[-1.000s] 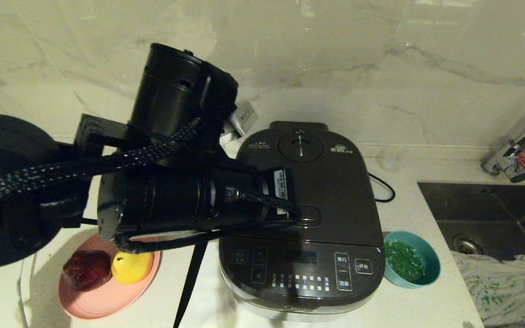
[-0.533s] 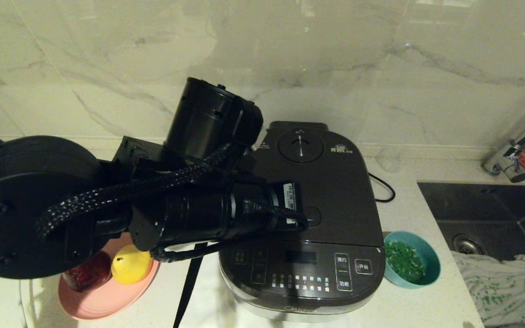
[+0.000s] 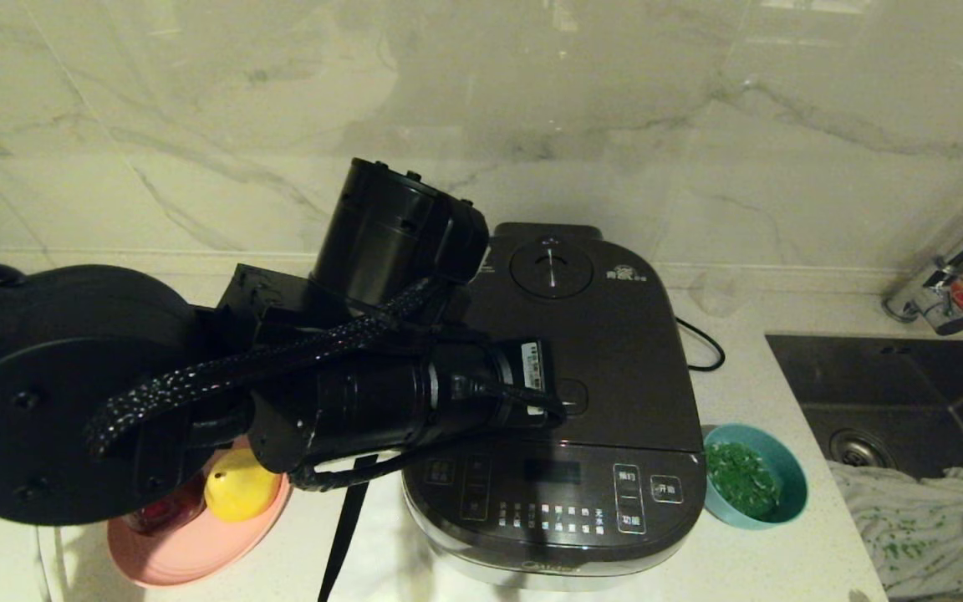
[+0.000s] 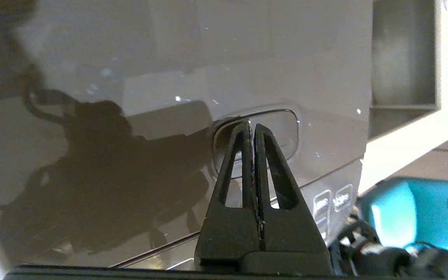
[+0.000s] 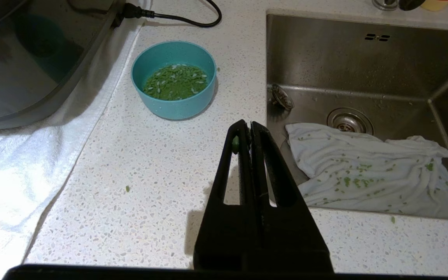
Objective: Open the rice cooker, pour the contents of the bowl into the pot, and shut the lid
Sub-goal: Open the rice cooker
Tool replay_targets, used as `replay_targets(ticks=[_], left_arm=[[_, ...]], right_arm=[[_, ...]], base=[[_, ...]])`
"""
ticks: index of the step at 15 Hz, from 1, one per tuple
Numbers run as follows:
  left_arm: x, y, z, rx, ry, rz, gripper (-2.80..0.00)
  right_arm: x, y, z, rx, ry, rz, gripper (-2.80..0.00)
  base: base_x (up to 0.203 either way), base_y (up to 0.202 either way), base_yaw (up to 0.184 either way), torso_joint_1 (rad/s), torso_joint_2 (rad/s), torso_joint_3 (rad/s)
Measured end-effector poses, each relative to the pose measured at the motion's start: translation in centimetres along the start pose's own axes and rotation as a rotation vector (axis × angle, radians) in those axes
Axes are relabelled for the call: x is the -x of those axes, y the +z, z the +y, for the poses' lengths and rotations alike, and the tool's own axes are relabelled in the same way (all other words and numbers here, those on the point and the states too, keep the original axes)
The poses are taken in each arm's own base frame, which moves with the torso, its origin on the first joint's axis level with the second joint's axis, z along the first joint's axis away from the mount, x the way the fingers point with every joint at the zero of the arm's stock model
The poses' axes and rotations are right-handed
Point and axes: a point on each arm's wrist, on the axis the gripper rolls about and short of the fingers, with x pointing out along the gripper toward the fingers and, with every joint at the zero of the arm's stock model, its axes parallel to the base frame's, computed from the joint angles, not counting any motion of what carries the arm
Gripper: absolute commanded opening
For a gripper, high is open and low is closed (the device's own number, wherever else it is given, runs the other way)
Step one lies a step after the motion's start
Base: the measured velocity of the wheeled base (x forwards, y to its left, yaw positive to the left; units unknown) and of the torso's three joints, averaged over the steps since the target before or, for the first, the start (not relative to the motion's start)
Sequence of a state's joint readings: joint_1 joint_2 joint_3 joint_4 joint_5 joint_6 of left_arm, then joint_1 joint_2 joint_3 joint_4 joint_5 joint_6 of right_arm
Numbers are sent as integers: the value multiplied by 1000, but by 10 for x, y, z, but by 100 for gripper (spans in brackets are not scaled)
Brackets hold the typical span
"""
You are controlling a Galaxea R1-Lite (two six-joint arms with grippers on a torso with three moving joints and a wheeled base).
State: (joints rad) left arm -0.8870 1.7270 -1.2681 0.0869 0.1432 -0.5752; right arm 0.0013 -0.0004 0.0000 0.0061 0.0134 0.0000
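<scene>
The dark grey rice cooker [image 3: 565,493] stands mid-counter with its lid [image 3: 624,334] down, so the pot is hidden. My left arm reaches across the lid from the left. In the left wrist view the left gripper [image 4: 252,125] is shut and empty, its tips over the rectangular release button [image 4: 283,134]; whether they touch it I cannot tell. The teal bowl [image 3: 754,486] of chopped green sits on the counter just right of the cooker's front. My right gripper [image 5: 247,126] is shut, hovering above the counter short of the bowl [image 5: 173,79], with a green crumb stuck on one finger.
A pink plate [image 3: 189,543] with a red and a yellow fruit lies left of the cooker, partly under my arm. The sink [image 3: 908,393] at right holds a white cloth [image 3: 924,518]. A power cord [image 3: 703,347] trails from the cooker's right side. A white towel [image 5: 21,155] lies under it.
My left arm has shifted only a little, its gripper still over the release button. The lid stays down and the bowl has not moved.
</scene>
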Motion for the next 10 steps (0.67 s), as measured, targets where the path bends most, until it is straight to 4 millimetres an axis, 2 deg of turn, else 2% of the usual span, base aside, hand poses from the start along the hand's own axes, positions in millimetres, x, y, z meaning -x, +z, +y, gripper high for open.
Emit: replay_targets(ticks=[6, 10], left_arm=[[1, -1, 1, 11, -10, -10, -280], [6, -10, 1, 1, -13, 9, -280]], right_arm=[[0, 0, 0, 0, 0, 0, -280], [0, 0, 0, 0, 0, 0, -280]], base=[[0, 0, 0, 0, 0, 0], [0, 0, 0, 0, 0, 0]])
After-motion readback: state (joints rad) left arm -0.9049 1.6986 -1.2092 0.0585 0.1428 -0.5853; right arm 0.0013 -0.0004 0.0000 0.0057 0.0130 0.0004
